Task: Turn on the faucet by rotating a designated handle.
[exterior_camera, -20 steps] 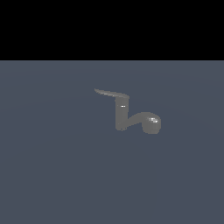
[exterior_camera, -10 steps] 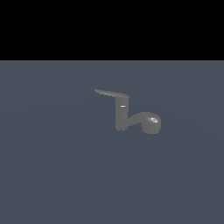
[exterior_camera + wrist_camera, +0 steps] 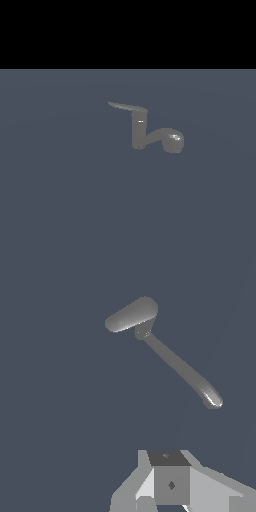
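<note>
The small dull-grey glossy faucet (image 3: 145,132) stands near the middle of the flat slate-blue floor (image 3: 60,200), a little toward the exterior view's right. Its short upright cylindrical post rises from the floor, and a thick curved spout bends out of it toward the exterior view's right, ending in a rounded head that sits low, close to the surface. The thin flat tapering grey handle (image 3: 126,106) projects from the top of the post toward the exterior view's left, roughly level, narrowing to a point at its free end. Nothing touches it.

From my wrist camera I look down on the same fixture: the faucet (image 3: 145,332) shows its post end-on, and 2 parts spread from it in different directions, 1 short, broad and rounded, the other long and slim with a bright glint at its tip. Which of these is the handle I cannot tell from this angle.

My pincer (image 3: 172,501) shows only as pale grey blocky housing at the edge of the wrist view, well apart from the faucet. Its fingertips are out of sight, so I cannot tell whether it is released or clenched. In the exterior view my arm does not appear.
</note>
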Robot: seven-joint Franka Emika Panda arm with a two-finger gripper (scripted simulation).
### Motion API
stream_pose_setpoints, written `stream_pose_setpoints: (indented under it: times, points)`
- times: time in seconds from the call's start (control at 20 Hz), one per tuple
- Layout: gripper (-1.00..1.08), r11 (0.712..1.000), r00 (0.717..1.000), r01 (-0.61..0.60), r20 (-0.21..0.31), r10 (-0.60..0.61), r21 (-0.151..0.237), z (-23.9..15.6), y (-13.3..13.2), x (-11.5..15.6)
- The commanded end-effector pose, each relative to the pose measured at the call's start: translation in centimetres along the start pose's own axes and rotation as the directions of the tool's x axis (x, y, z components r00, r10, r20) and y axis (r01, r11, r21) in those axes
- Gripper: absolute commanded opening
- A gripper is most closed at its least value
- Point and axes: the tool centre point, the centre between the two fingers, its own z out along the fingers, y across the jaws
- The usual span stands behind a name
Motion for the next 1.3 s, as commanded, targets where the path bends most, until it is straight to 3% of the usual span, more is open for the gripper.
stream_pose_setpoints:
  times: [0.0,0.6,1.25]
  points:
    - [-1.0,0.998,0.998,-0.057,-0.001,0.057,0.0,1.3,-1.1,0.9]
    - [-1.0,0.949,0.949,-0.314,-0.004,0.314,-0.001,7.2,-5.2,5.8]
    - [-1.0,0.831,0.831,-0.556,-0.01,0.556,-0.004,13.3,-7.7,12.0]
